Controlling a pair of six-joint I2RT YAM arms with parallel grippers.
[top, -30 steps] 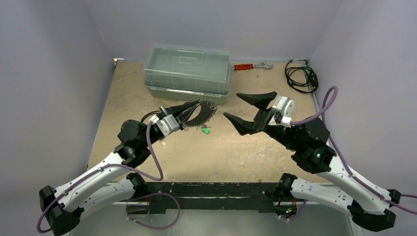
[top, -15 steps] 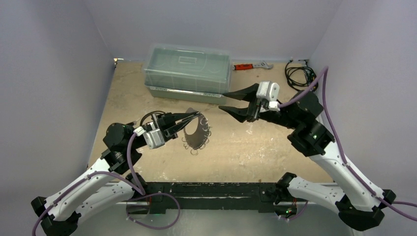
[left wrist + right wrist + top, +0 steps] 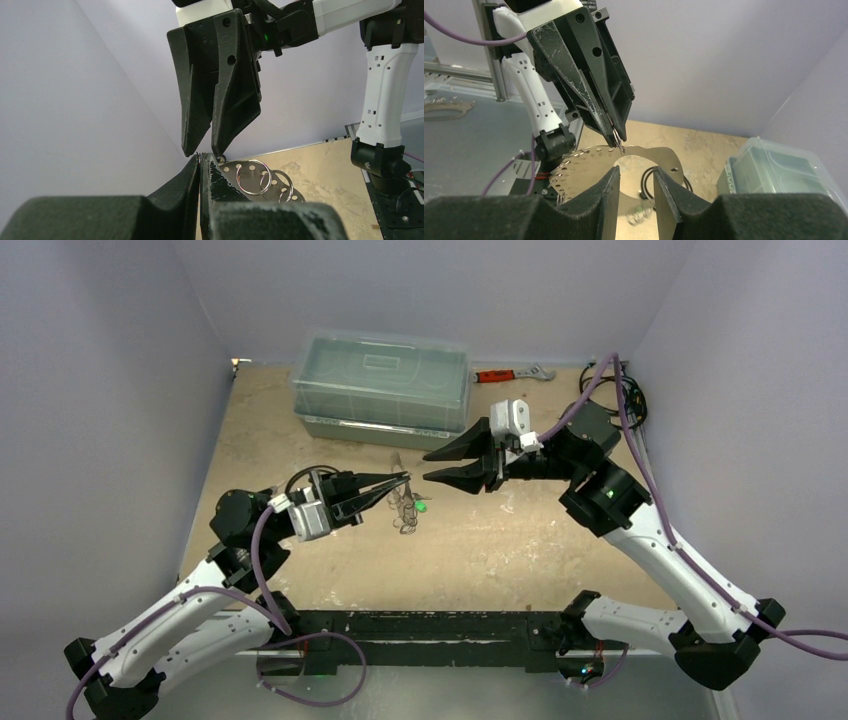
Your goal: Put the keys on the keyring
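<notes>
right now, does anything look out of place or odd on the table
Nothing looks spilled or broken. One odd bit: the keyring hangs pinched by its edge in the left tool, rings dangling, while the green key lies loose on the table beside it, not on any ring.

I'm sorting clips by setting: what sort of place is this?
Probably a robot lab test cell: plain partition walls enclose a scuffed tabletop, with a clear storage bin and a red-handled wrench at the back.
</notes>
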